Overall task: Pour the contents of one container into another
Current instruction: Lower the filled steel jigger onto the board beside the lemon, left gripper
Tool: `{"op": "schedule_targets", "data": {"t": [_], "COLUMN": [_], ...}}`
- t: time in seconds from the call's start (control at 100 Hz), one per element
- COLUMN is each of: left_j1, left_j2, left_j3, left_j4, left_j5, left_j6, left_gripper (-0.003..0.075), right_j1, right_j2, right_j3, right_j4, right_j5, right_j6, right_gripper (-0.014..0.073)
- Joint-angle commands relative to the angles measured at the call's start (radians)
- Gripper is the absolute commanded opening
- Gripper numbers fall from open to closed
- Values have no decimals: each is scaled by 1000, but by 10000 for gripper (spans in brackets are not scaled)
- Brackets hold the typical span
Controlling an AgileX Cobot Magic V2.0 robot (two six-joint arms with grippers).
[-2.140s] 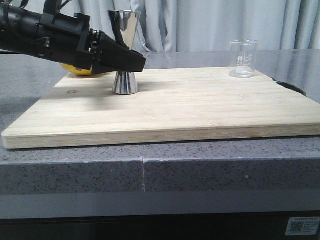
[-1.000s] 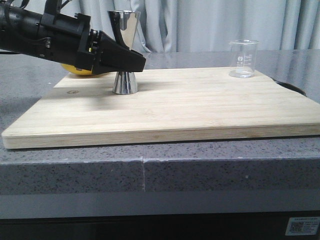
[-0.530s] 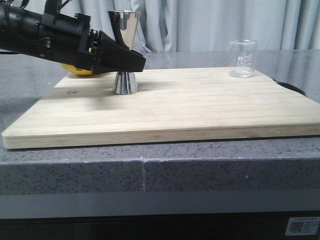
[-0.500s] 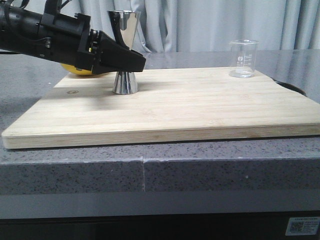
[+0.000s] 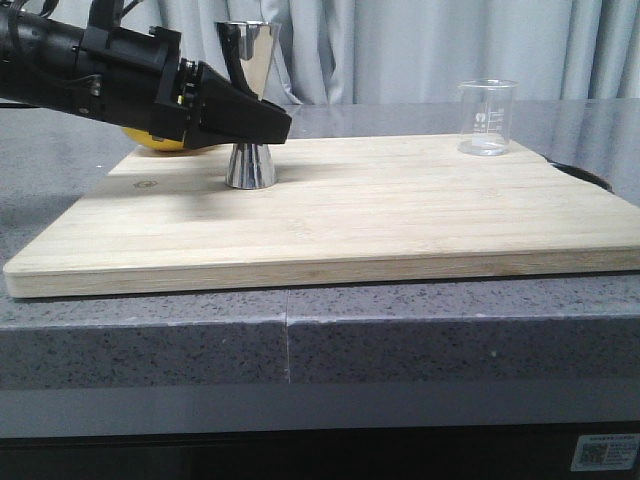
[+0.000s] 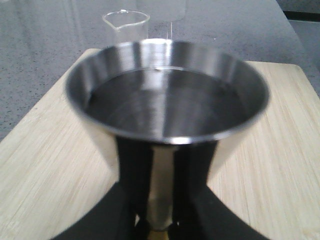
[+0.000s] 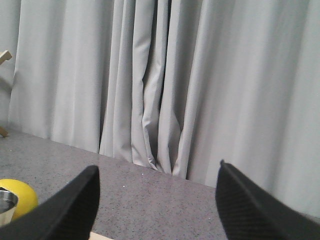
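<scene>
The steel jigger (image 5: pixel 250 100) stands upright on the left part of the wooden cutting board (image 5: pixel 350 215). My left gripper (image 5: pixel 262 122) reaches in from the left and is shut on the jigger's narrow waist. In the left wrist view the jigger's wide cup (image 6: pixel 165 100) fills the picture, with a black finger (image 6: pixel 112 215) on each side of the waist. The glass beaker (image 5: pixel 487 118) stands alone at the board's far right corner, and its lip (image 6: pixel 126 22) shows behind the jigger. My right gripper (image 7: pixel 157 200) is open, held high and facing the curtain, out of the front view.
A rounded yellow object (image 5: pixel 150 140) lies behind my left arm at the board's far left; the object (image 7: pixel 17 197) also shows in the right wrist view. A dark object sits on the grey counter (image 5: pixel 400 340) past the board's right edge. Grey curtains (image 5: pixel 420 50) hang behind.
</scene>
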Motion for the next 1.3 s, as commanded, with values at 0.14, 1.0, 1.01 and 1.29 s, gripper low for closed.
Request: {"op": "schedule_targets", "data": {"t": [0.14, 1.0, 1.01, 1.29], "left_j1": [5, 5, 5, 5], "left_j2": [-50, -50, -50, -50], "left_j3": [-28, -28, -28, -28], "left_j4": [-56, -55, -55, -55], "left_j5": [52, 54, 54, 66], "left_j6": [-6, -55, -57, -59], "left_gripper": [84, 407, 412, 448], "right_j1": [1, 1, 1, 1], "right_j2": [-19, -19, -19, -19], "right_j3": [-25, -25, -25, -25], "right_j4": [-4, -4, -4, -4], "right_j5": [-70, -70, -70, -70], "right_j6": [-6, -6, -6, -6], "right_gripper": [449, 449, 449, 449]}}
